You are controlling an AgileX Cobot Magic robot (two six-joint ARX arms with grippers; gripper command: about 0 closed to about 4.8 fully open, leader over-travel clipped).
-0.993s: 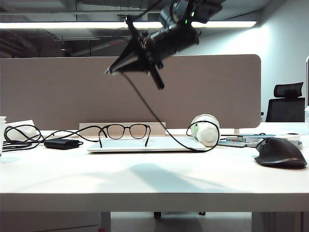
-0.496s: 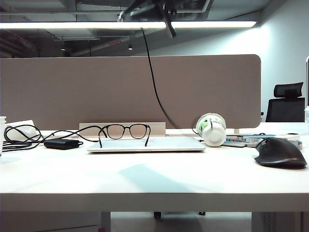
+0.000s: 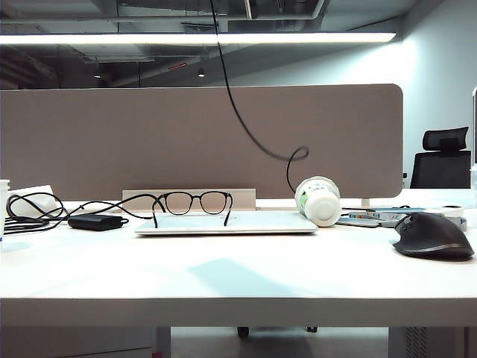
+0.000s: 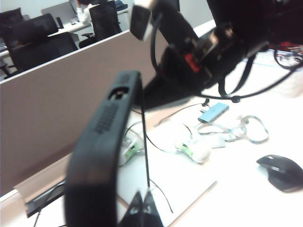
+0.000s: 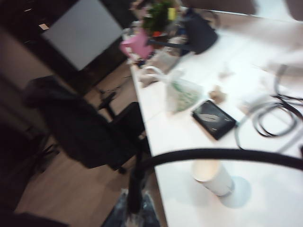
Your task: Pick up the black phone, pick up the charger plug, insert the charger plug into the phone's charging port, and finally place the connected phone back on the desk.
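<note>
Holding in the left gripper (image 4: 140,208): the phone (image 4: 102,156). The fingers are clenched on its lower end and it stands on edge, high above the desk (image 3: 223,276).
Holding in the right gripper (image 5: 135,210): the plug (image 5: 134,191) end of the cable (image 3: 237,112). The fingers are clamped on the dark collar. The metal tip I cannot see.
Where the grippers are: both are above the top border of the outside view, where only the cable hangs down and curls near the paper cup (image 3: 319,200).
Done, as I judge: both pick-ups. The phone and the plug are each in a grip and off the desk.
Charging port (image 4: 118,93): at the upper short edge of the phone. It looks empty to me, but the picture is blurred.
Left to do: bringing the plug to the port, pushing it in, then laying the connected phone back on the desk.
Free place for it: I think the bare front of the desk, before the laptop (image 3: 223,223).
</note>
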